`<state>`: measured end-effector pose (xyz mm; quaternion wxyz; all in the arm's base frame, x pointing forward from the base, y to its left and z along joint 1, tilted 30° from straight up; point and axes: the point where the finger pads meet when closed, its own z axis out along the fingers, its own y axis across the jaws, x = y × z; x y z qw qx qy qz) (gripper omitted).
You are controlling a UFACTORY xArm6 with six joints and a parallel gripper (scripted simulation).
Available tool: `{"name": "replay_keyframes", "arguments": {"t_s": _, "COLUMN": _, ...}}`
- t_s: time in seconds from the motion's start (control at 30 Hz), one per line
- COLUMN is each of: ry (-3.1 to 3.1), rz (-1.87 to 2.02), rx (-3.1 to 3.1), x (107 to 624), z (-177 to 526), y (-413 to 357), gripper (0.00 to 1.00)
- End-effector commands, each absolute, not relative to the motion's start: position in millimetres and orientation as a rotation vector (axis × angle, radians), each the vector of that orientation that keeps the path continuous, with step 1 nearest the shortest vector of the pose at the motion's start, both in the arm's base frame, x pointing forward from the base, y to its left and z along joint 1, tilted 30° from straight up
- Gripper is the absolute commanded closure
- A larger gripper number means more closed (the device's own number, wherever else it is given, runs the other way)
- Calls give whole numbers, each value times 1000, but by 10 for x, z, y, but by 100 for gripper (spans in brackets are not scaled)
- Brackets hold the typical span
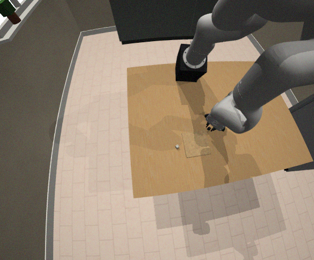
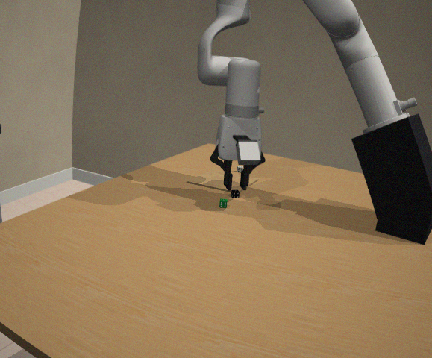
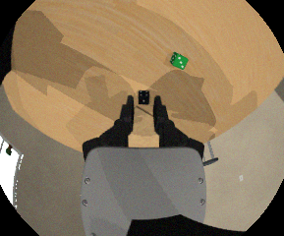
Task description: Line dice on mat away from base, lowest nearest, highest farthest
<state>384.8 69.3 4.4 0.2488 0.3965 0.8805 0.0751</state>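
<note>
Above the black die [image 3: 143, 96], part-open fingers apparently gripping nothing, die seemingly just below.

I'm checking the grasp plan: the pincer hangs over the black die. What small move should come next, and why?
Probably lower straight down. The pincer is partly open and holds nothing, and its tips hang just above the black die, lined up on either side of it.
</note>
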Motion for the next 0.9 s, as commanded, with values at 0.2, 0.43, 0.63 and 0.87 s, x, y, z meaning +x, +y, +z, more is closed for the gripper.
{"name": "replay_keyframes", "arguments": {"t_s": 0.2, "ry": 2398, "rz": 206, "rx": 1080, "x": 3878, "z": 3, "y": 693, "gripper": 69}}
{"name": "replay_keyframes", "arguments": {"t_s": 0.43, "ry": 2398, "rz": 206, "rx": 1080, "x": 3921, "z": -70, "y": 687, "gripper": 69}}
{"name": "replay_keyframes", "arguments": {"t_s": 0.63, "ry": 2398, "rz": 206, "rx": 1080, "x": 3940, "z": -103, "y": 685, "gripper": 69}}
{"name": "replay_keyframes", "arguments": {"t_s": 0.87, "ry": 2398, "rz": 206, "rx": 1080, "x": 3949, "z": -120, "y": 683, "gripper": 69}}
